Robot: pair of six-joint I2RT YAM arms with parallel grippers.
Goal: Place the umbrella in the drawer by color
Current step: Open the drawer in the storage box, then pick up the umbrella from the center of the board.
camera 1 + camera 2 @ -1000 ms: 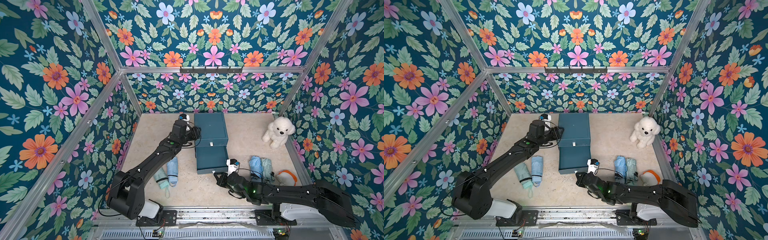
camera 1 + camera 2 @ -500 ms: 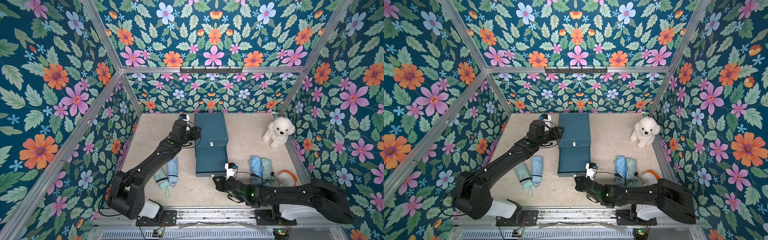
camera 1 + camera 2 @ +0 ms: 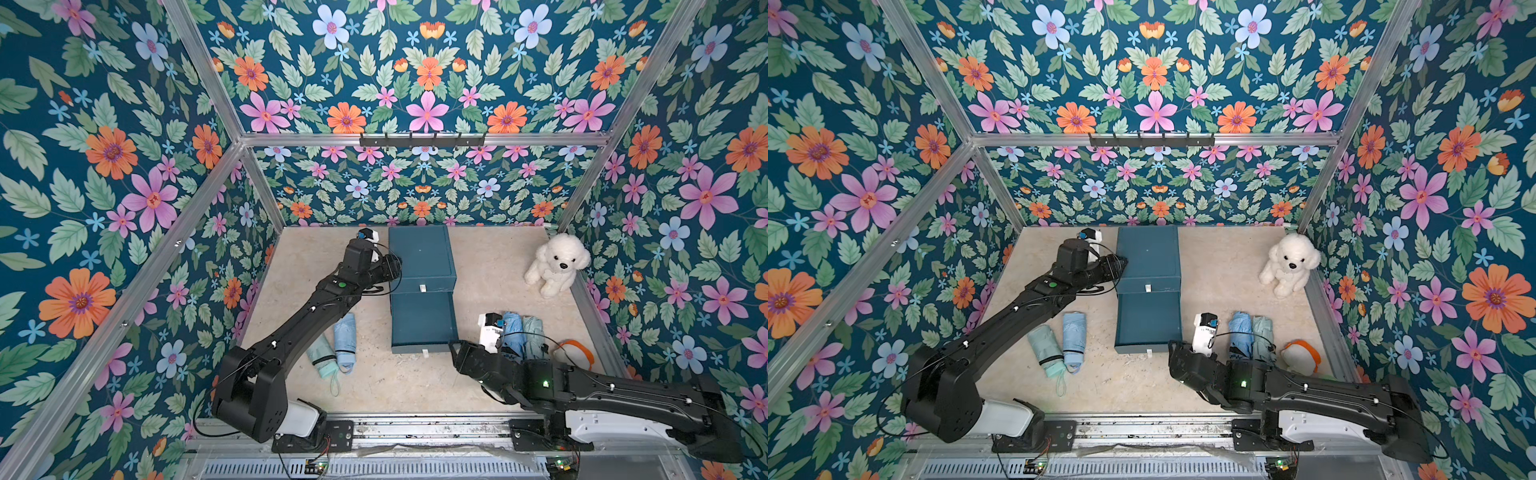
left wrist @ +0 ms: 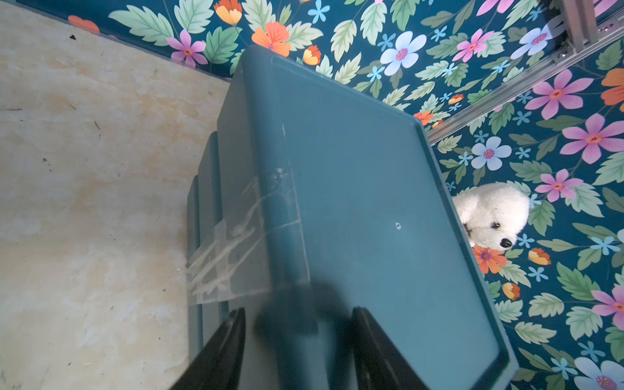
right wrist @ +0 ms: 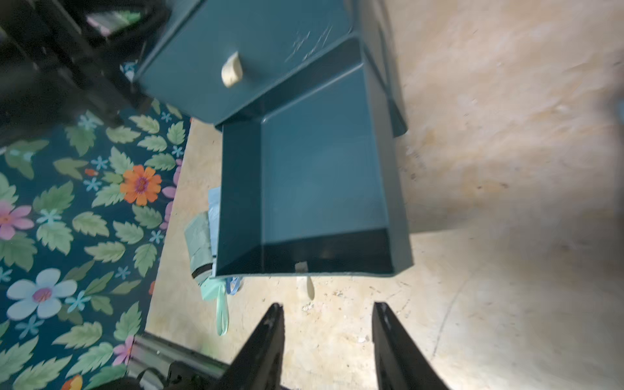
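The right gripper (image 5: 327,307), jaws released, is hovering before the drawer (image 3: 424,320). The blue umbrella (image 3: 512,332) is lying right of the drawer, parallel, nearer this arm. The left gripper (image 4: 297,309) is not grasping anything.

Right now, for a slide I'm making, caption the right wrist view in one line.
Open right claw hovers before the pulled-out, empty drawer, folded umbrellas lying beside it.

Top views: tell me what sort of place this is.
Probably a staged robot test cell, not a home: floral panels on an aluminium frame, the left arm and right arm mounted to a front rail, and a small drawer cabinet with folded umbrellas laid out as props.
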